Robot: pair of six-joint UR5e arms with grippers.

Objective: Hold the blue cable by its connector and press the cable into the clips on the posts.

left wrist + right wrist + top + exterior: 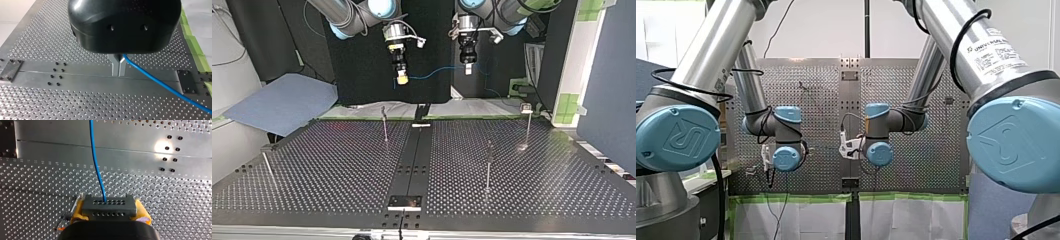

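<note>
The blue cable (437, 72) hangs in a shallow sag between my two grippers, high above the perforated table (337, 165). My right gripper (109, 206) is shut with its yellow pads (78, 210) on the dark grey connector (109, 213); the cable (96, 162) leaves the connector's face. In the top view this gripper (402, 77) is at the left. My left gripper (119, 73), black with metal fingers, is shut on the cable (160, 82), which trails off to one side. At the top view's right, that gripper (468, 69) points down. Thin posts (385, 125) (488, 167) (527, 125) stand on the table below.
A further thin post (267, 167) leans at the top view's left edge of the table. A plain metal strip (414, 155) runs down the table's middle with a dark plate (404, 201) at its near end. Green tape (193, 47) lines the table's edge.
</note>
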